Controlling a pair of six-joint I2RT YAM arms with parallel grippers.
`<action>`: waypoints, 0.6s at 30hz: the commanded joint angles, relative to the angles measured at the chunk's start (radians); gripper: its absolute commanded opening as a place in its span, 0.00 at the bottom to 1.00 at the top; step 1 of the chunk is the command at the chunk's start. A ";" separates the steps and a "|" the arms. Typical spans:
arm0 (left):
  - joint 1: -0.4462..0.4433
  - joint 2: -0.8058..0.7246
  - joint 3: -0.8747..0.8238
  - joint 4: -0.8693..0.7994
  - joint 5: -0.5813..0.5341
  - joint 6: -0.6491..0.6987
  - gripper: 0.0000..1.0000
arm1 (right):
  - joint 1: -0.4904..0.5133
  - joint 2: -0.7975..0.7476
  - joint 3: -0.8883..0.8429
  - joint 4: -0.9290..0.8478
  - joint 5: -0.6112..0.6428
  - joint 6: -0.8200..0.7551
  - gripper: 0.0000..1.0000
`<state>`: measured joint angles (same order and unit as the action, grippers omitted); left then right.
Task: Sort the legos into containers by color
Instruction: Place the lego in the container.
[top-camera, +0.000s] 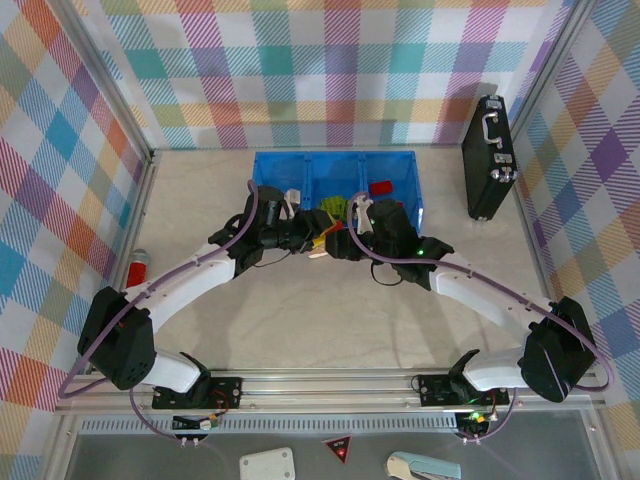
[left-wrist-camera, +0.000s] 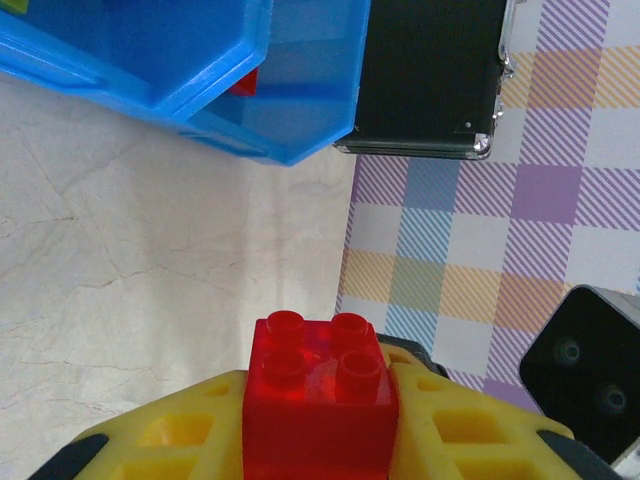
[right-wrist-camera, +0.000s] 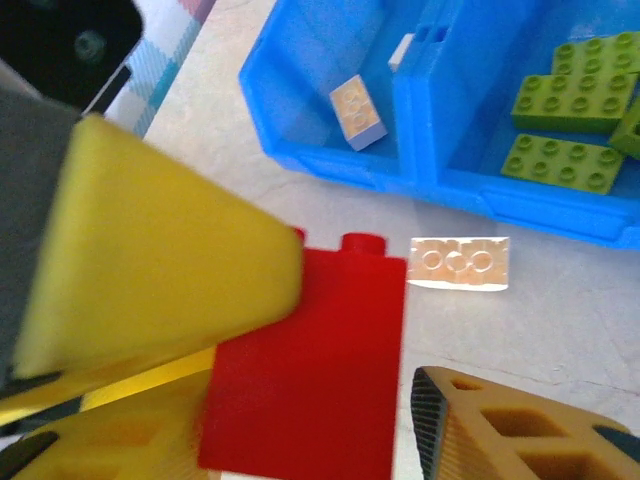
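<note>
Left pincer (left-wrist-camera: 320, 425): clamped on a red two-by-two brick (left-wrist-camera: 320, 385), its yellow fingers (left-wrist-camera: 170, 440) pressed to both flanks, studs showing toward the wrist camera.
Right pincer (right-wrist-camera: 300, 415): fingers apart, straddling that same brick. A sliver of desk (right-wrist-camera: 560, 300) showed beside one finger, so I judged it not gripping yet.
Blue bin (top-camera: 330, 156): just beyond both pincers, near wall close to them.
Red compartment (top-camera: 400, 180): ahead and to the right of the pincers, with one red brick (top-camera: 381, 187) inside. The right arm stood nearer.
Other bricks: greens (right-wrist-camera: 565, 100) in the middle compartment, a beige one (right-wrist-camera: 357, 110) in the left. A tan brick (right-wrist-camera: 460, 262) lay on the desk just past the right pincer, its long axis along the bin's near wall.
</note>
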<state>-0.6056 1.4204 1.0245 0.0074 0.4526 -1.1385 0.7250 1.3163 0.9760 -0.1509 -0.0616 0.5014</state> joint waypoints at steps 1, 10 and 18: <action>-0.012 -0.009 0.010 0.037 0.017 -0.026 0.33 | -0.005 -0.029 0.015 -0.001 0.063 -0.025 0.49; -0.012 -0.016 -0.010 0.040 0.008 -0.026 0.38 | -0.013 -0.030 0.033 -0.025 0.072 -0.054 0.39; -0.013 -0.012 -0.026 -0.007 -0.021 0.018 0.46 | -0.077 -0.037 0.031 -0.099 0.090 -0.091 0.39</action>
<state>-0.6075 1.4204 1.0180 0.0261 0.4431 -1.1416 0.6773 1.3033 0.9840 -0.2073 0.0078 0.4473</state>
